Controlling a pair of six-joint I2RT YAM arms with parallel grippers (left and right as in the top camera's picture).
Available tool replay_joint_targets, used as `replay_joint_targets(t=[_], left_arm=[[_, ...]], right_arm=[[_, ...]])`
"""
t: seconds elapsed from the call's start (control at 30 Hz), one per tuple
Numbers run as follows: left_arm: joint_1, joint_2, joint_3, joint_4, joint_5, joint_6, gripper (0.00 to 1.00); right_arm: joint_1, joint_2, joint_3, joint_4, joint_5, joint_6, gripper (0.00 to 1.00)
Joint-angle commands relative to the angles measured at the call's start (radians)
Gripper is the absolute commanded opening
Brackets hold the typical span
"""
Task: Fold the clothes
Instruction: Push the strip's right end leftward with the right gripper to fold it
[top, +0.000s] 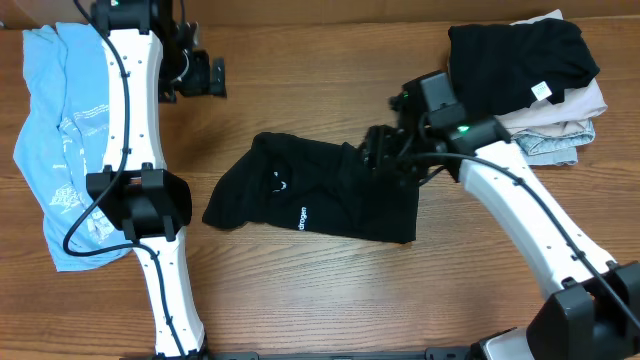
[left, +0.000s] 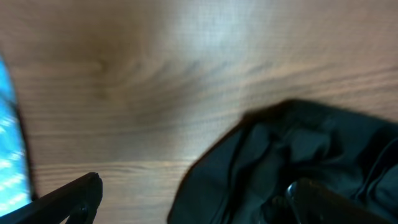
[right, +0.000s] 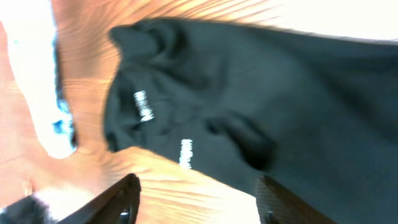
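With the right jaws spread wide and empty, poised well above the black shirt (top: 320, 195), over its bunched edge. With the left jaws spread and empty too, clear of that cloth, above bare desk (top: 300, 90). Could easily close on a loose ridge or only the top layer instead of a true hem; would then drag the whole heap along the desk rather than laying it flat. Might equally trap several layers together and press creases in. Hard to judge height above the cloth through the blurred right wrist view. Directly beneath the right jaws: lying rumpled and partly doubled over, small white lettering facing up. Farther off, beside the left jaws: a light blue shirt (top: 50, 130), sprawled unfolded. Behind the right jaws: a stack of folded clothes (top: 520, 60).
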Motion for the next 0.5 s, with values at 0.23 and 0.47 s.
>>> replay_joint_targets(t=[0.23,0.47], left_arm=[[-0.002,-0.015,-0.212,0.083,0.034,0.04,1.0],[-0.002,-0.015,-0.214,0.103,0.034,0.04,1.0]], right_arm=[[-0.008,0.052,-0.043,-0.018,0.088,-0.055,0.09],[0.042,0.193,-0.047,0.009,0.103,0.002,0.04]])
